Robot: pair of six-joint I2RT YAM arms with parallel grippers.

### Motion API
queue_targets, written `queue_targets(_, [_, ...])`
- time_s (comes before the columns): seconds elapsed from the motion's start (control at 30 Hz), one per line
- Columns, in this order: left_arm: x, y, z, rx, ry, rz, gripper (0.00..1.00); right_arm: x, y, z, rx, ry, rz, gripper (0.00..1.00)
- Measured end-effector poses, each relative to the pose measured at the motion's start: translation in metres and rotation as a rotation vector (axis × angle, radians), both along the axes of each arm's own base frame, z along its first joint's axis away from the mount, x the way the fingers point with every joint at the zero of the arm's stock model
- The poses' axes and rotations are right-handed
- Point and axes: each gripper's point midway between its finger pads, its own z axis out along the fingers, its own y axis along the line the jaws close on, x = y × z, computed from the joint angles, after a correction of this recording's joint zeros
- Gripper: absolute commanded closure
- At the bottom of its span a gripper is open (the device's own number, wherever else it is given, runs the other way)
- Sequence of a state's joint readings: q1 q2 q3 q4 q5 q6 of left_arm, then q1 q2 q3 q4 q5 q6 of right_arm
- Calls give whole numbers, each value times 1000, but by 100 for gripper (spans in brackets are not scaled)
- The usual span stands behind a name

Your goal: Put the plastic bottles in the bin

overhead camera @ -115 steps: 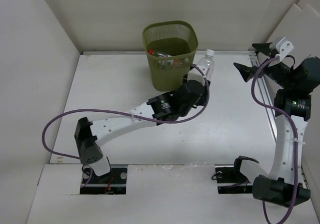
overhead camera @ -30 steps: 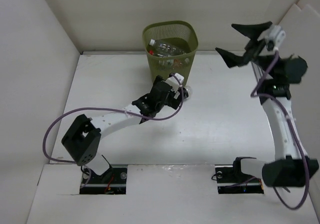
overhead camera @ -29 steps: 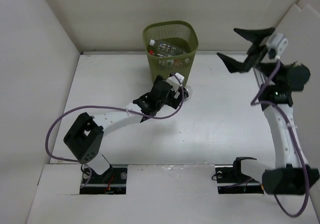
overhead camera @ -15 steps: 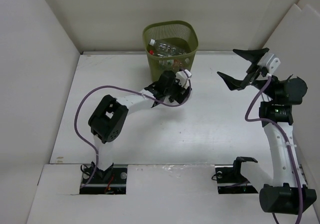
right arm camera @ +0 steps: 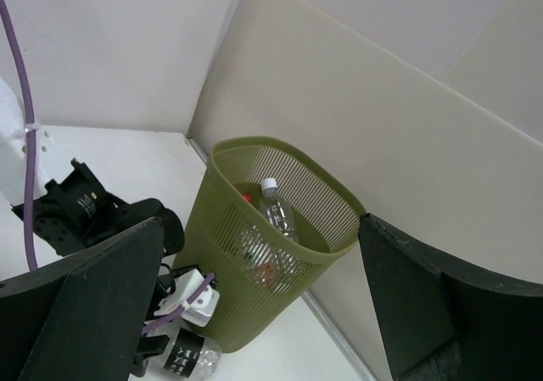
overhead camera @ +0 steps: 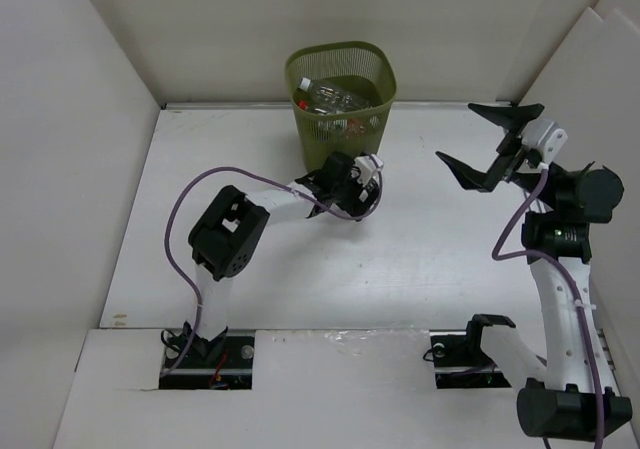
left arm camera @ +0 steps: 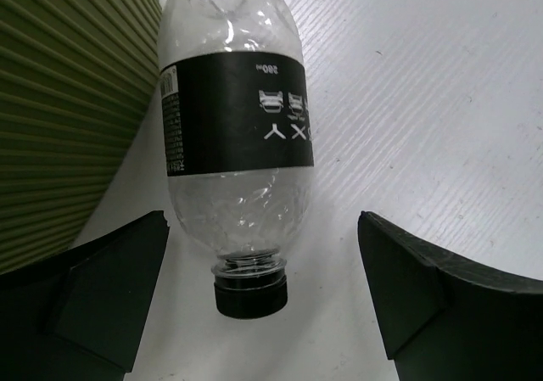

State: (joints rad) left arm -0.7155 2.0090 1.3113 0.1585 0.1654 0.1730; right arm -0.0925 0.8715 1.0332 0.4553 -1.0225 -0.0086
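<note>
A clear plastic bottle with a black label (left arm camera: pixel 237 126) lies on the white table, its black cap (left arm camera: pixel 249 292) pointing at the left wrist camera. It rests right beside the olive-green mesh bin (left arm camera: pixel 59 118). My left gripper (left arm camera: pixel 263 305) is open, with one finger on each side of the cap end and neither touching it. In the top view the left gripper (overhead camera: pixel 360 179) sits low at the bin's (overhead camera: pixel 340 54) front right corner. Several bottles (overhead camera: pixel 330 97) lie inside the bin. My right gripper (overhead camera: pixel 455 132) hangs open and empty above the table's right side.
White walls close in the table at the back and on both sides, with the bin near the back wall. The left arm's purple cable (overhead camera: pixel 185 204) loops over the table's left half. The right wrist view shows the bin (right arm camera: pixel 280 254) and the black-labelled bottle (right arm camera: pixel 191 360) at its foot.
The left arm has folded its elbow in and brought its gripper to the bottle by the bin, jaws now opened wide. The right gripper has shifted slightly left.
</note>
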Motion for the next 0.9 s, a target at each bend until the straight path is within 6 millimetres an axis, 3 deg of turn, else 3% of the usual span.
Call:
queue_targets(0.2, [-1,3,-25,34,48,0,16,-6,1,3,-3,-14,2,0])
queue_targets(0.37, [6,-1,-24,17,51,16,24,-11,1,6,-5,-28,3,0])
queue_targets(0.43, [8,-2,-24,13,51,24,53,-12,1,6,-6,-29,3,0])
queue_targets(0.47, [8,-2,-24,12,53,28,53,-12,1,6,-7,-30,3,0])
queue_targets(0.57, [9,-2,-24,10,56,35,88,-12,1,5,-7,-27,3,0])
queue_targets(0.6, [9,-3,-24,6,59,38,94,-12,1,5,-8,-28,2,0])
queue_targets(0.77, [1,-6,-22,24,96,27,100,-11,-3,4,-17,-32,-18,0])
queue_targets(0.9, [-19,-15,-13,30,123,8,100,-3,-16,-2,-32,-19,-58,0])
